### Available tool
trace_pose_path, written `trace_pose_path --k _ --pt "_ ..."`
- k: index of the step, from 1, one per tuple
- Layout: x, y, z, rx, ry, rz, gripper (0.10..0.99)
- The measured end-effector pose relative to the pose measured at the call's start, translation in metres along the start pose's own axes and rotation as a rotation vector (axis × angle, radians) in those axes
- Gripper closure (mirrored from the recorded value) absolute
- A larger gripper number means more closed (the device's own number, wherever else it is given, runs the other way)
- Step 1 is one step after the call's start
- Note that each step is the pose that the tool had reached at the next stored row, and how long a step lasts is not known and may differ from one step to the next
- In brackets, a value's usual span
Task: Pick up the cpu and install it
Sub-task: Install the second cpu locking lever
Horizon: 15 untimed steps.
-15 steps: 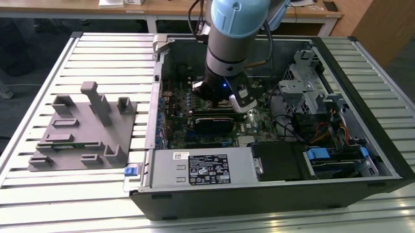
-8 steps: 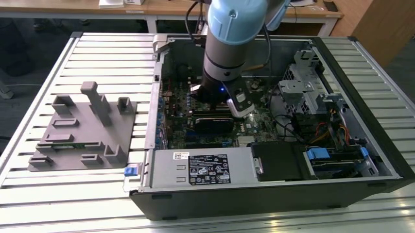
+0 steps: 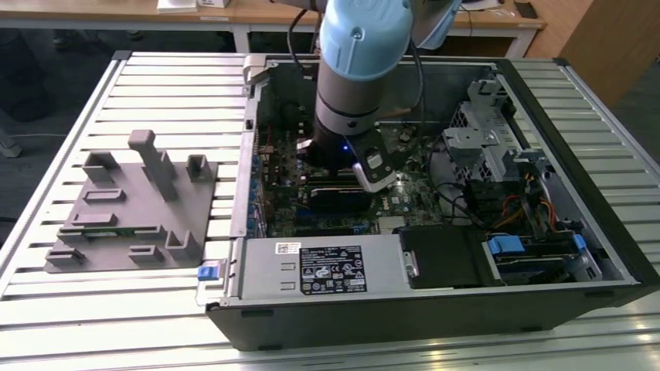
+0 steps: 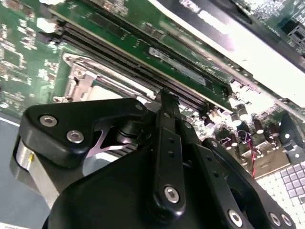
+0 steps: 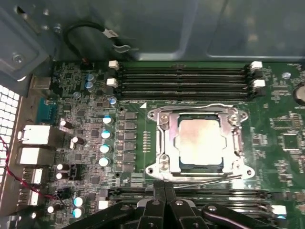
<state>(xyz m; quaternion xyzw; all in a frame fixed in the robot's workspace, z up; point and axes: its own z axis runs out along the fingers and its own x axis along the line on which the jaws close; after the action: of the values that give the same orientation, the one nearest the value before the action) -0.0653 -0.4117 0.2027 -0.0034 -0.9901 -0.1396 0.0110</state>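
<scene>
Black claw [image 5: 164,202] beside matte square cpu [image 5: 199,144]

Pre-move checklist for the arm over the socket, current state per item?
1. Pale silver square cpu inside the metal socket frame: ok.
2. Cpu flat and square in the frame: ok.
3. Black gripper empty, fingertips together: ok.
4. Gripper apart from the cpu, beside the frame's edge: ok.
5. Black memory slots unobstructed: no, gripper over the near ones.
6. Arm inside the open computer case, clear of its walls: ok.
</scene>
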Motion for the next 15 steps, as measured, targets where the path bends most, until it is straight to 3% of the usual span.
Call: trace_pose_path --k 9,15 --pt "0.0047 -0.0028 0.0095 -0.011 -0.0015 -0.001 0.98" --pt "0.0048 -0.0032 0.0111 -0.029 -0.0015 -0.001 0.98"
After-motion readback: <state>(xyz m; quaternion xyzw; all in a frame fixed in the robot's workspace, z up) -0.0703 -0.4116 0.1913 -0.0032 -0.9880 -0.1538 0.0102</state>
